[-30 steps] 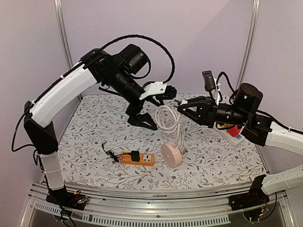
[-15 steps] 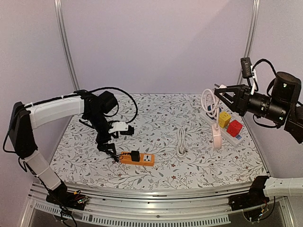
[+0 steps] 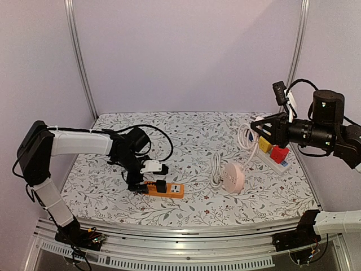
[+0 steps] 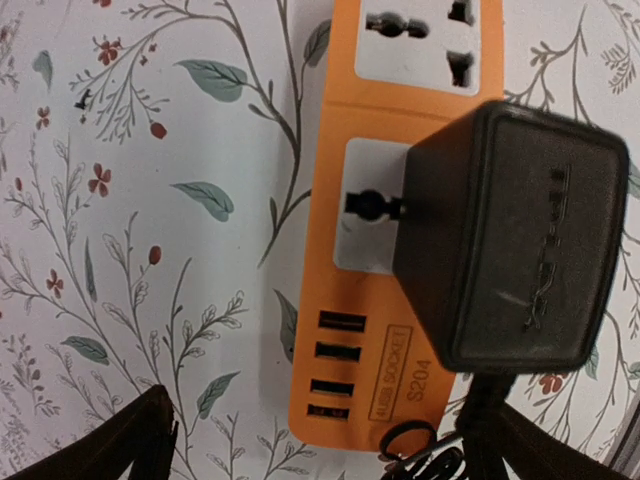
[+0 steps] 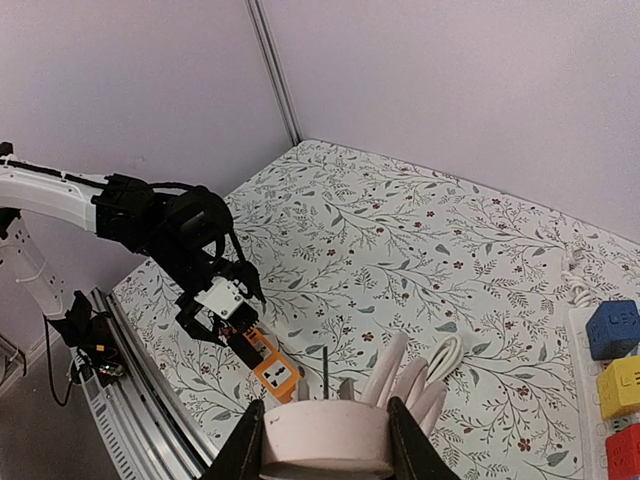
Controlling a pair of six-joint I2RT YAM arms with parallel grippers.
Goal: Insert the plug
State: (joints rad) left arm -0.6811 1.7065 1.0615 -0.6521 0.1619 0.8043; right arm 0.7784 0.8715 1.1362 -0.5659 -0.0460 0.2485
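Plug (image 3: 257,119), small and rigid, sits pinched in the narrowly closed right gripper (image 3: 256,127) above the white power strip (image 3: 277,165); grip its body, not the limp cord (image 3: 243,138). Left gripper (image 3: 138,183) gapes empty.

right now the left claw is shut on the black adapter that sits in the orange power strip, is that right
Not quite. The left claw is open, not shut on the black adapter. The left wrist view shows its fingers spread wide at the bottom corners of the picture, with nothing clamped between them. The adapter does sit in the orange power strip.
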